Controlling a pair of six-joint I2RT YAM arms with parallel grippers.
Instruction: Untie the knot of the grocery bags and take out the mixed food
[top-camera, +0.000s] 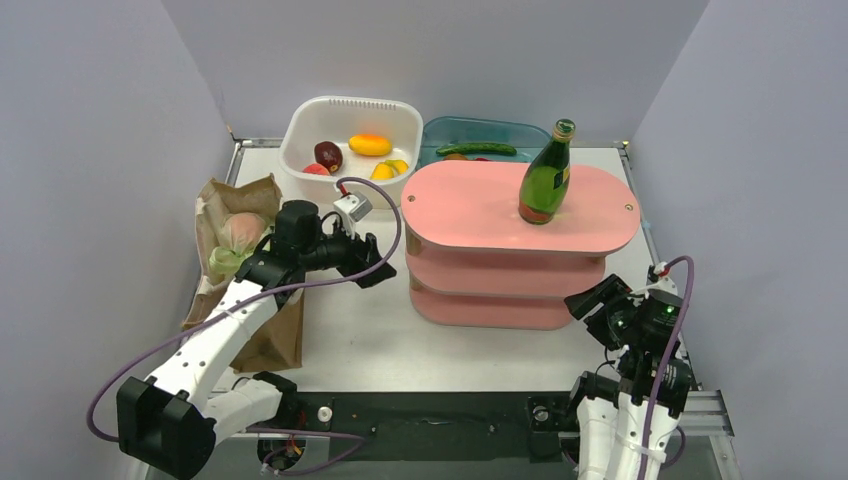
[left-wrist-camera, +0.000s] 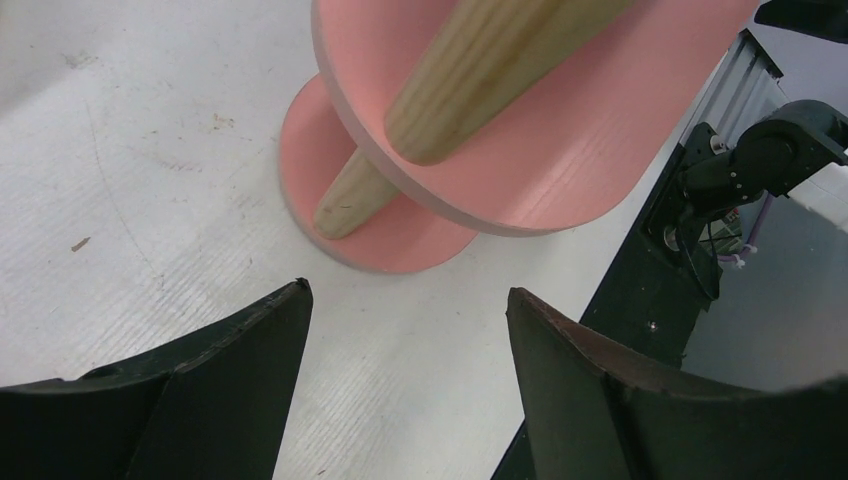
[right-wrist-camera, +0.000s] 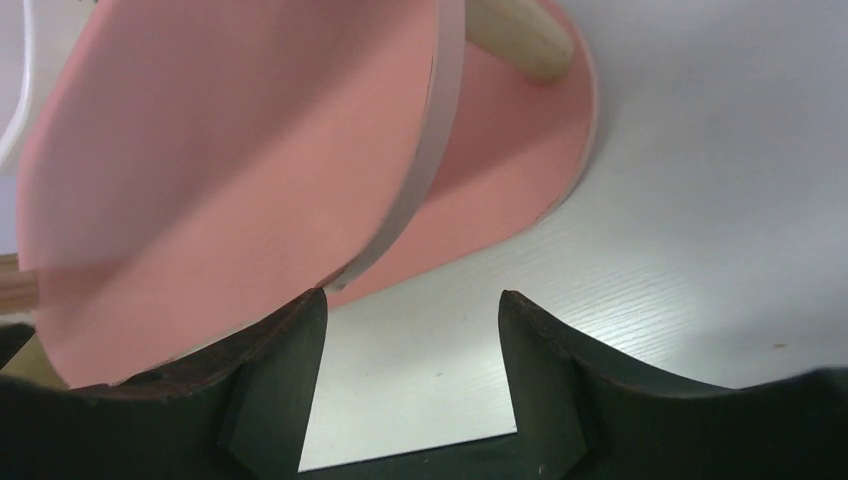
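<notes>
Brown paper bag (top-camera: 232, 205) slumped at the table's (top-camera: 360, 345) left edge, the pale green plastic bag (top-camera: 225, 262) bulging in its mouth. Green bottle (top-camera: 546, 180) stood upright on the pink shelf (top-camera: 470, 205). White tub (top-camera: 300, 130) held fruits (top-camera: 370, 145); teal tray (top-camera: 440, 130) a cucumber (top-camera: 477, 150). Left gripper (top-camera: 372, 262) hung spread wide, holding nothing, between bag and shelf. Right gripper (top-camera: 590, 300) gaped likewise at the shelf's near right corner. Open tabletop ran along the shelf's front.

There is one brown paper bag (top-camera: 283, 335) and one pale green plastic bag (top-camera: 226, 262). There is one green bottle (top-camera: 546, 178) and one pink stand (top-camera: 480, 205) of three tiers. Two containers are present: one white tub (top-camera: 300, 135) holding four fruits (top-camera: 370, 145), and one teal tray (top-camera: 445, 130) holding one cucumber (top-camera: 476, 150).
</notes>
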